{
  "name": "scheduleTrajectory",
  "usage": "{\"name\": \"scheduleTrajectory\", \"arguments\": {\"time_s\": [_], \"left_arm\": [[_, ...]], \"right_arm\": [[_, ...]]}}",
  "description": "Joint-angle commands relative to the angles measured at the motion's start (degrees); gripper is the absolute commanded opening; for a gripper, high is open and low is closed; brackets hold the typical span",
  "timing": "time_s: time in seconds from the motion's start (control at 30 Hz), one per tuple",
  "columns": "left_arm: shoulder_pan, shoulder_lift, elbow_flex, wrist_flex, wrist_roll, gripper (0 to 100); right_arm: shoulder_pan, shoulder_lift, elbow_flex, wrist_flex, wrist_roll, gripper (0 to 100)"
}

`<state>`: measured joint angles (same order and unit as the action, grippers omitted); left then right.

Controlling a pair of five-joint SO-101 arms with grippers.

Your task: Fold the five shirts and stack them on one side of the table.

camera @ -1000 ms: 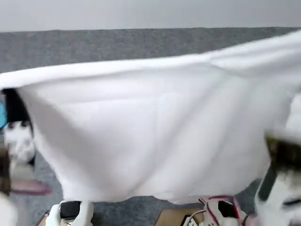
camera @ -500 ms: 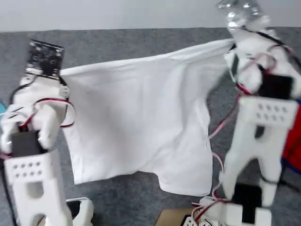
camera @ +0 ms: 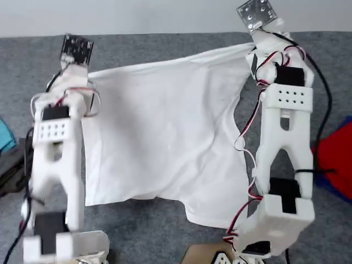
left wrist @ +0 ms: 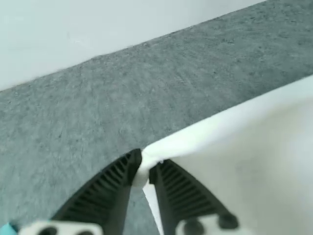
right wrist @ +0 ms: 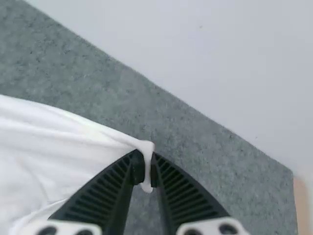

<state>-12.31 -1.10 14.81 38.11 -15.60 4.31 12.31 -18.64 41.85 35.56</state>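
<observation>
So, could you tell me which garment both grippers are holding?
The white shirt, pinched at its far corners by the left gripper and right gripper; the red cloth lies apart, in neither gripper.

Both arms stretched forward, well apart; left gripper (left wrist: pixel 144 169) and right gripper (right wrist: pixel 145 171) with fingers (left wrist: pixel 107 188) clamped on the shirt (camera: pixel 165 137).

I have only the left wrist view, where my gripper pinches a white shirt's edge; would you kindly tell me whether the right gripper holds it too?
Observer: Yes, the right gripper is shut on the white shirt at its other far corner.
Operator: Thank you. How does the rest lie?
Observer: It spreads over the grey table, its near edge uneven.
Operator: Is anything else close by?
Observer: A red cloth lies beside the right arm.
</observation>
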Motion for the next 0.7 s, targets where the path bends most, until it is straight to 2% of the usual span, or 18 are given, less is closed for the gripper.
{"name": "scheduleTrajectory", "arguments": {"time_s": [0.0,0.13,0.27,0.37,0.5,0.67], "left_arm": [[-0.53,7.82,-12.88,-1.14,0.09,1],[-0.53,16.18,-23.87,-1.14,0.09,1],[-0.35,22.51,-31.78,1.58,0.09,1],[0.26,26.64,-36.88,7.30,-0.79,1],[0.44,30.24,-40.84,16.53,-6.51,1],[0.00,31.82,-42.33,29.10,-8.97,1]], "right_arm": [[0.48,0.40,-0.79,-9.36,-1.49,0.9],[0.40,2.68,-0.79,-16.22,-1.41,0.9],[0.22,5.05,-0.79,-17.80,0.18,0.9],[0.22,5.93,-0.79,-17.71,0.62,0.9],[-0.22,7.52,-0.79,-16.48,0.62,0.9],[-2.24,9.80,-0.79,-12.62,0.26,0.9]]}}
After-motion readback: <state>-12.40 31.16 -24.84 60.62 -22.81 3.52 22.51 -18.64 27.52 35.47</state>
